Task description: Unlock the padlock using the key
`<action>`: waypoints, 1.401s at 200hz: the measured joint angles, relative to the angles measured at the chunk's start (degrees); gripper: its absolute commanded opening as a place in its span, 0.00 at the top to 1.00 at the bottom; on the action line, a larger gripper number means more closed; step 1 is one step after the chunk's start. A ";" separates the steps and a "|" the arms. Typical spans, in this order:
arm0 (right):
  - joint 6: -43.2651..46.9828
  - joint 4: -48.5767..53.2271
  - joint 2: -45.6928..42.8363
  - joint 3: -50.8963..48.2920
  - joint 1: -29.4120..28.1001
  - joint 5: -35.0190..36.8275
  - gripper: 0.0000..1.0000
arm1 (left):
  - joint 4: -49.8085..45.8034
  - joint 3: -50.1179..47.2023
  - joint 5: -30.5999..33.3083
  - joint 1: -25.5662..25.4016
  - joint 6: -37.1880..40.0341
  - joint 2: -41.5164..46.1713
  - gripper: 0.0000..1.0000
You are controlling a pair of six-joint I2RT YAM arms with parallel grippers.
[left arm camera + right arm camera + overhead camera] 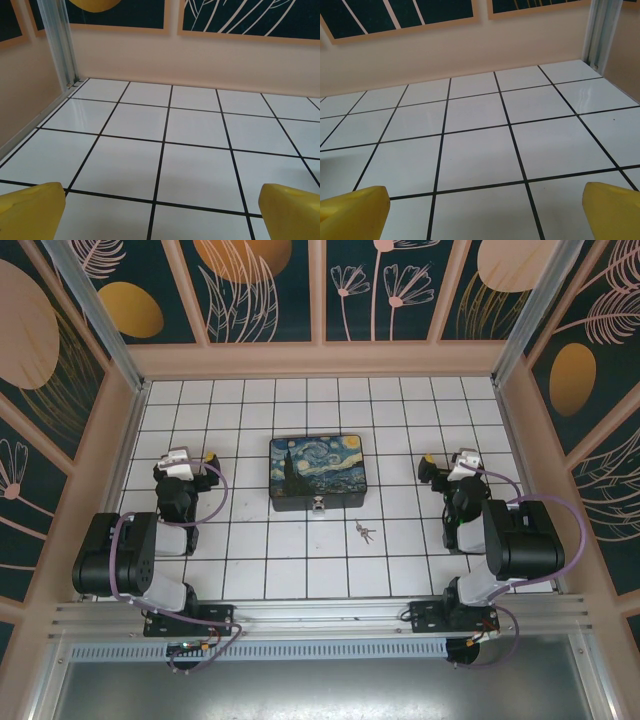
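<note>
A tiny silver padlock [319, 506] hangs at the front face of a black box [316, 471] with a Starry Night lid, in the middle of the tiled table. The key [364, 532], a small silvery bunch on a ring, lies on the tiles just right of and nearer than the padlock. My left gripper [186, 462] rests far to the box's left, my right gripper [452, 466] far to its right. Both are open, with bare tiles between the yellow fingertips [31, 212] [612, 210] in the wrist views.
The white gridded table [250, 560] is boxed in by beige walls with dark floral panels. Metal corner posts [61, 42] [601, 30] stand at the back corners. A metal rail [320, 618] runs along the near edge by the arm bases.
</note>
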State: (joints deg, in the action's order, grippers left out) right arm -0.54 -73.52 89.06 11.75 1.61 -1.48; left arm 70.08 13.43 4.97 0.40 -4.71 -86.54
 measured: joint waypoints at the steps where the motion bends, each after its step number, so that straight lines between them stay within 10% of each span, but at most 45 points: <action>1: 0.00 0.00 0.00 0.00 0.02 -0.04 0.01 | -0.02 0.00 0.02 0.00 0.00 0.00 0.01; 109: -0.48 5.49 -1.75 1.97 0.02 1.07 0.02 | -2.10 0.87 2.34 -0.11 -0.52 0.46 0.01; 170: -17.05 48.72 -19.08 21.46 -15.37 7.17 0.29 | -52.48 35.58 13.55 -1.05 -17.09 5.73 0.03; 230: -35.63 82.60 -26.86 15.39 -36.81 6.29 0.46 | -89.85 29.66 10.93 -20.44 -34.97 17.51 0.06; 280: -41.20 87.38 -33.18 11.61 -43.32 3.54 0.54 | -100.39 23.50 3.02 -34.62 -42.58 25.64 0.07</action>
State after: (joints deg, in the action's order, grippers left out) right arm -41.74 13.87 55.88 23.35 -41.71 2.07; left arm -30.30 36.93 7.99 -34.22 -47.29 -60.90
